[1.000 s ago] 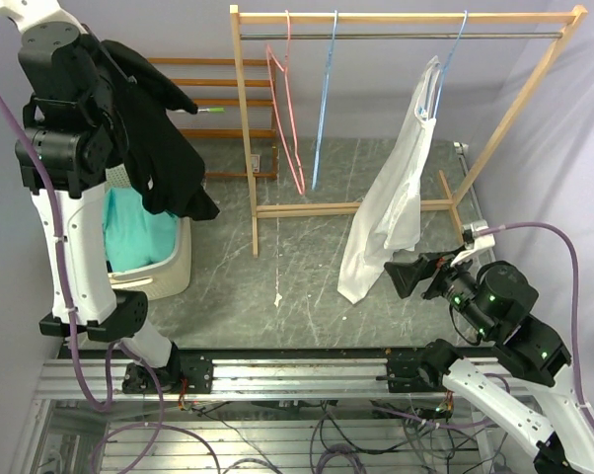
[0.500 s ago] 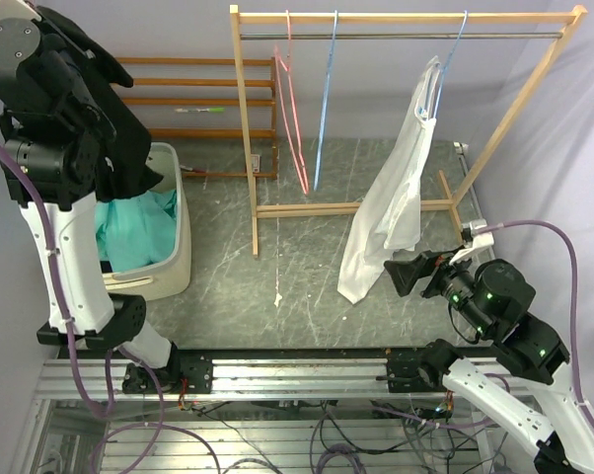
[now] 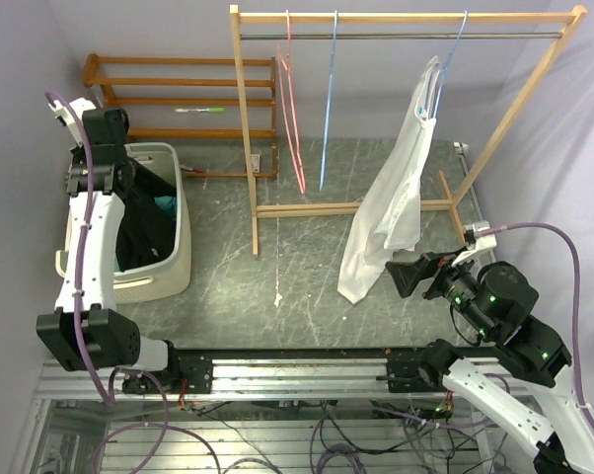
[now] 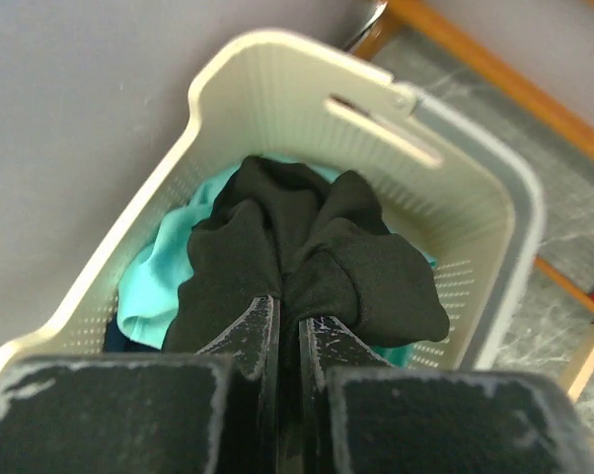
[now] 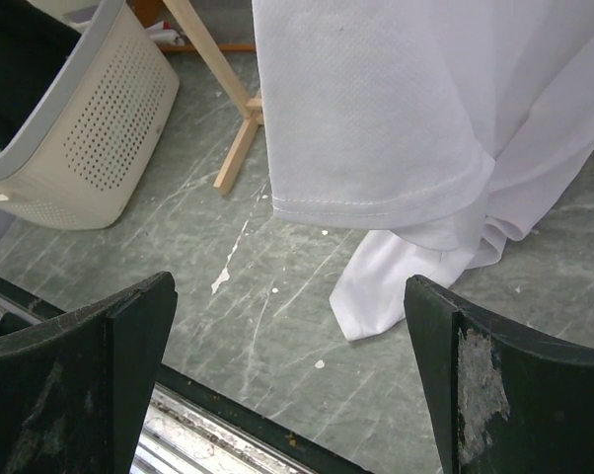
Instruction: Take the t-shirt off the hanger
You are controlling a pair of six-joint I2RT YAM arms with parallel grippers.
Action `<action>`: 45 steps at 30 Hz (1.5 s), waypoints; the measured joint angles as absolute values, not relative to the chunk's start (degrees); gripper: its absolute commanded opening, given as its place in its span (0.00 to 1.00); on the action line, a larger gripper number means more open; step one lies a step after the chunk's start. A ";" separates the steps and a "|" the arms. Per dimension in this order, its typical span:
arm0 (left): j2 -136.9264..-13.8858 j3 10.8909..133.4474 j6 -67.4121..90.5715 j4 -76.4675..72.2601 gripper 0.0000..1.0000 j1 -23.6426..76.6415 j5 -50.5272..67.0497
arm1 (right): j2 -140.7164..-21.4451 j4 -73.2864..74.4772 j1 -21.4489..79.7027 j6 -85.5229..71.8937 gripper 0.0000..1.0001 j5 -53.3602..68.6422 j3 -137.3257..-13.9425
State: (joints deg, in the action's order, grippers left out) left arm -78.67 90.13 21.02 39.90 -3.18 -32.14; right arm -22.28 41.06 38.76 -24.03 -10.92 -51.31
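Observation:
A white t-shirt [image 3: 396, 197] hangs from a blue hanger [image 3: 453, 54] at the right end of the wooden rack [image 3: 406, 18]; its hem [image 5: 376, 202] trails onto the floor. My right gripper [image 3: 415, 272] stands open just in front of that hem, and nothing lies between its fingers [image 5: 287, 296]. My left gripper [image 4: 289, 301] is shut on a black garment [image 4: 307, 247] and reaches down into the white laundry basket [image 3: 179, 237]. The garment rests on teal cloth [image 4: 159, 276] inside it.
An empty pink hanger [image 3: 287, 109] and an empty blue hanger [image 3: 327, 99] hang on the rack's left half. A low wooden shelf frame [image 3: 179, 84] stands against the back wall. The rack's foot bar [image 3: 346, 208] crosses the floor. A metal rail [image 3: 297, 370] runs along the near edge.
My left arm has swung down from high up, and the black garment has gone with it into the basket. The right arm and the white t-shirt have not moved.

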 measured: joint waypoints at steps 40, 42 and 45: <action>-48.45 52.01 16.64 31.22 0.32 23.53 9.23 | -36.71 47.90 38.70 -23.40 0.75 -10.15 -76.18; -46.17 51.99 16.60 31.07 0.32 23.62 9.23 | -39.97 48.75 38.68 -23.66 0.75 -11.92 -84.79; -45.17 51.94 16.51 30.98 0.31 24.36 9.30 | -46.15 49.34 38.70 -23.75 0.75 -17.61 -98.00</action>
State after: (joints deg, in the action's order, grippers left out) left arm -45.17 51.94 16.51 30.98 24.36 9.30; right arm -46.15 49.34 38.70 -23.75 -17.61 -98.00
